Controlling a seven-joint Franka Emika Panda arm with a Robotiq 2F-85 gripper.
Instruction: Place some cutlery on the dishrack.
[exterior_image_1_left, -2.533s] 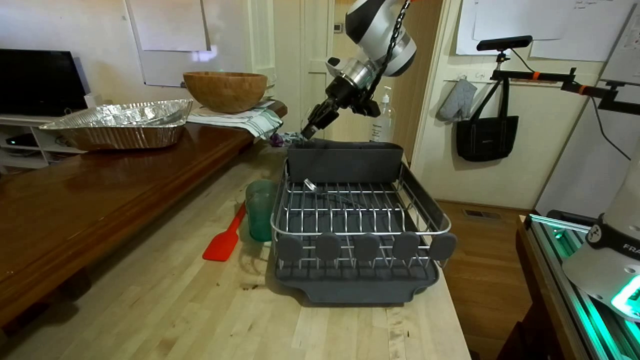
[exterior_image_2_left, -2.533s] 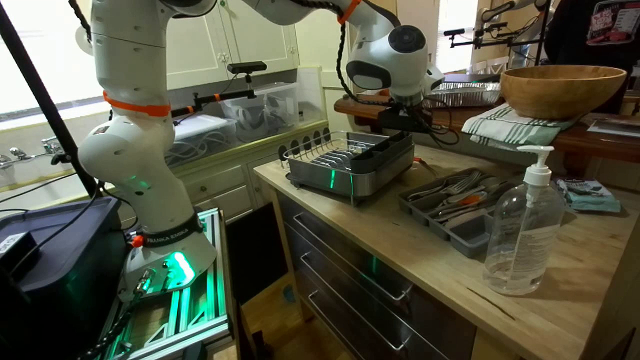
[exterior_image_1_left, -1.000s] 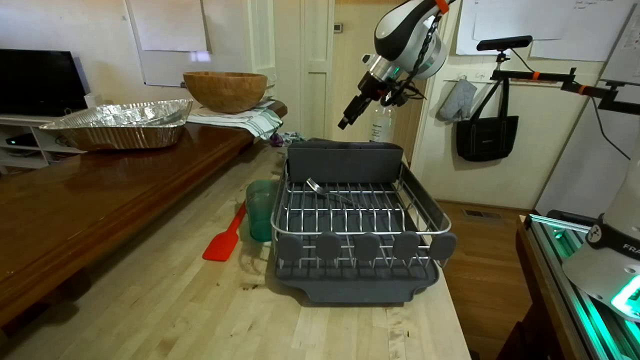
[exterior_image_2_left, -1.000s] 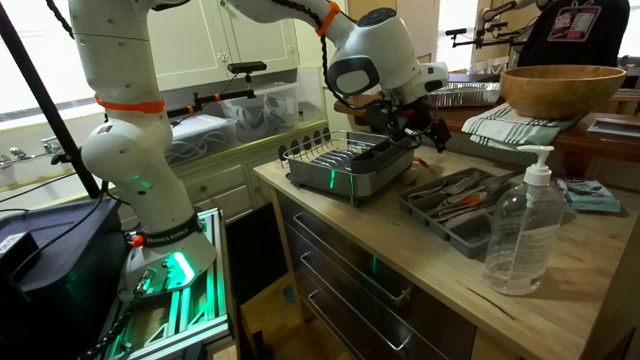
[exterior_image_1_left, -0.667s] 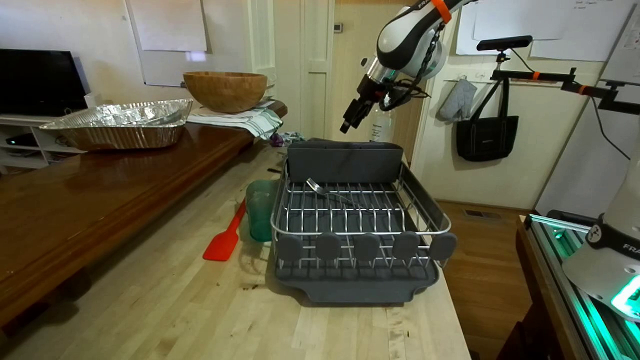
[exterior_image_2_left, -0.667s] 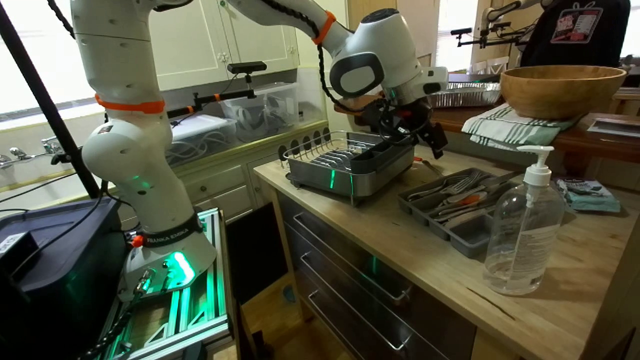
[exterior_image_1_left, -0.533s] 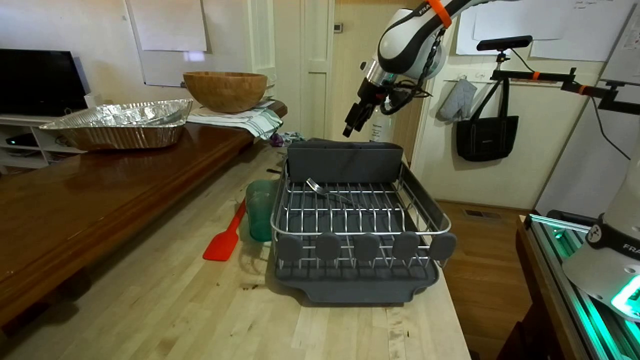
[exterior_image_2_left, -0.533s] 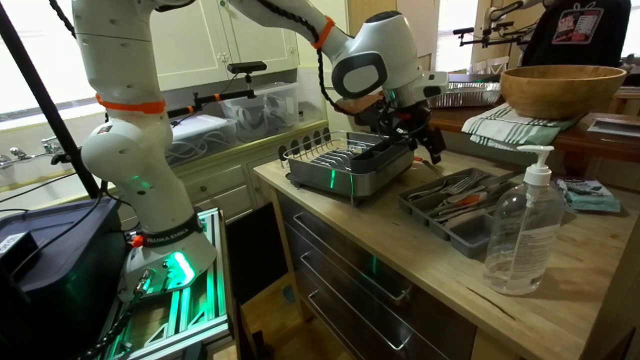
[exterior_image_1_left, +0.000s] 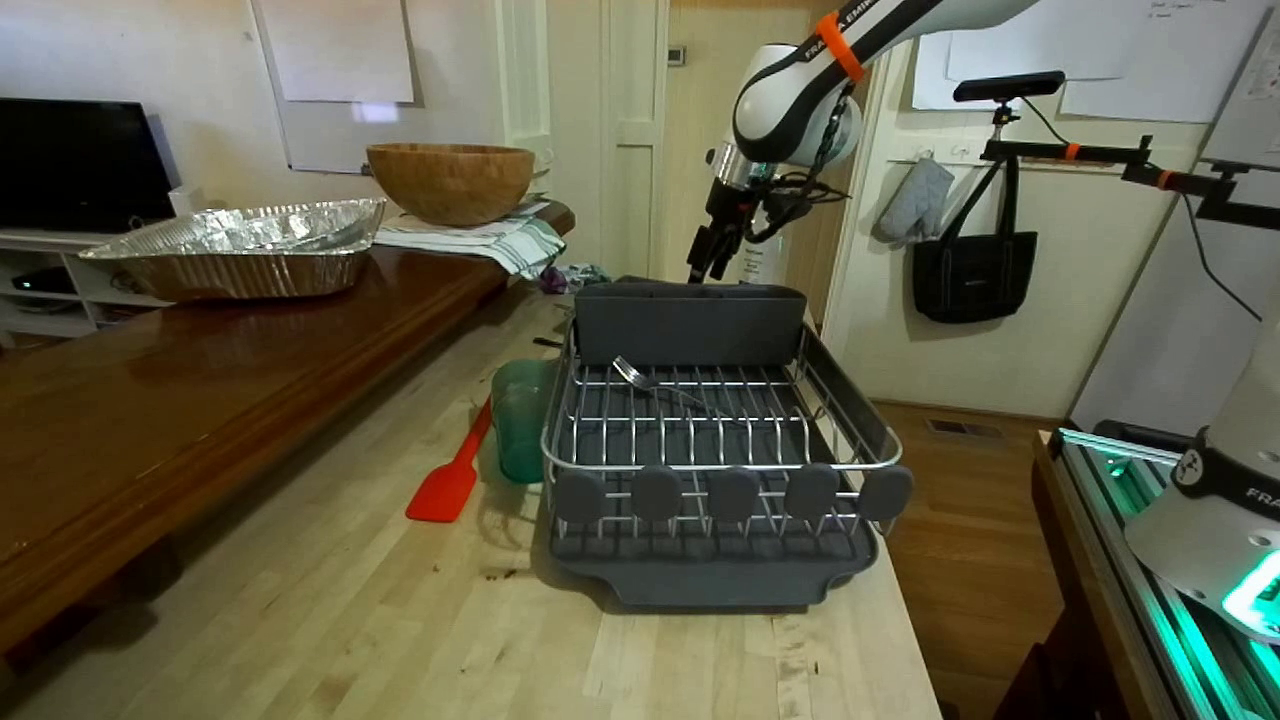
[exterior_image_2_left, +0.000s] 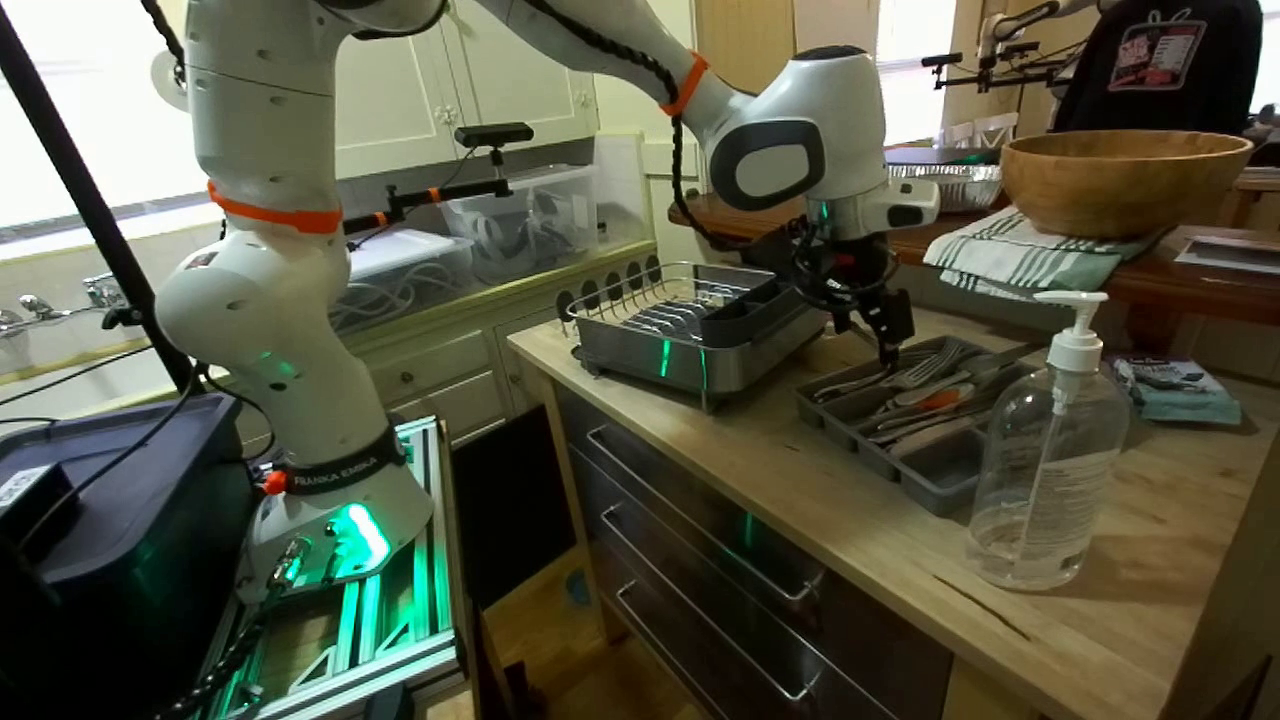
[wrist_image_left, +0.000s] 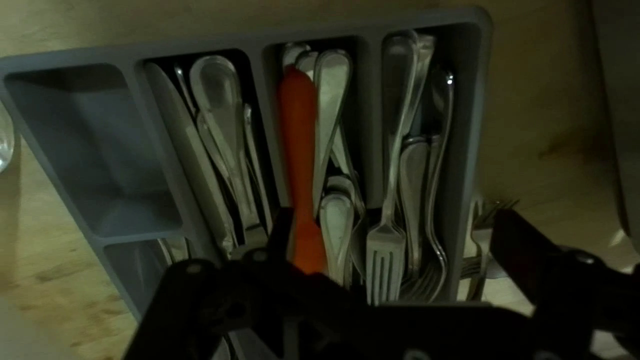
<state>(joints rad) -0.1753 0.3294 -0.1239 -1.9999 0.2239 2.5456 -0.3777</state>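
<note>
Pincer (wrist_image_left: 395, 220) — lower now, over cutlery tray (wrist_image_left: 120, 145)

In the wrist view, the cutlery tray (wrist_image_left: 374, 100) is positioned beneath the fingers (wrist_image_left: 515, 250). A fork (wrist_image_left: 385, 240) is seated in the tray between the fingers; loose forks (wrist_image_left: 482, 235) are located outside it, beside the right-hand finger. In an exterior view, the dishrack (exterior_image_2_left: 640, 350) is situated left of the fingers, the pump bottle (exterior_image_2_left: 1065, 490) right.

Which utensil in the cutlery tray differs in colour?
The orange utensil, left of the forks in the wrist view; other visible utensils in the tray look silvery.
</note>
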